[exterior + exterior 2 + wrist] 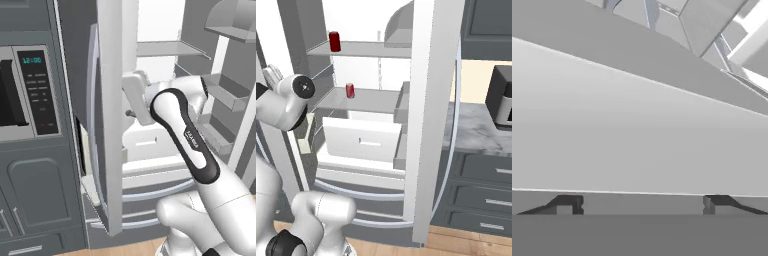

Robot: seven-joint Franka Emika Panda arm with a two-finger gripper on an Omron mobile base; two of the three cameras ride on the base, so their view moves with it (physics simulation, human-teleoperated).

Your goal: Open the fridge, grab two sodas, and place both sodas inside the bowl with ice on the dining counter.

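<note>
On oven panel (38,92): "12:00" | fridge (423,125) open | end effector (639,202) wide, empty

The left base view looked forward from behind the arm, close to the open fridge (150,50), taking its left door edge-on with the wall oven (30,90) left of it. The right base view faced the same fridge (366,100) interior from the other side. The hand view sat hard against a pale fridge panel (637,130).
</note>
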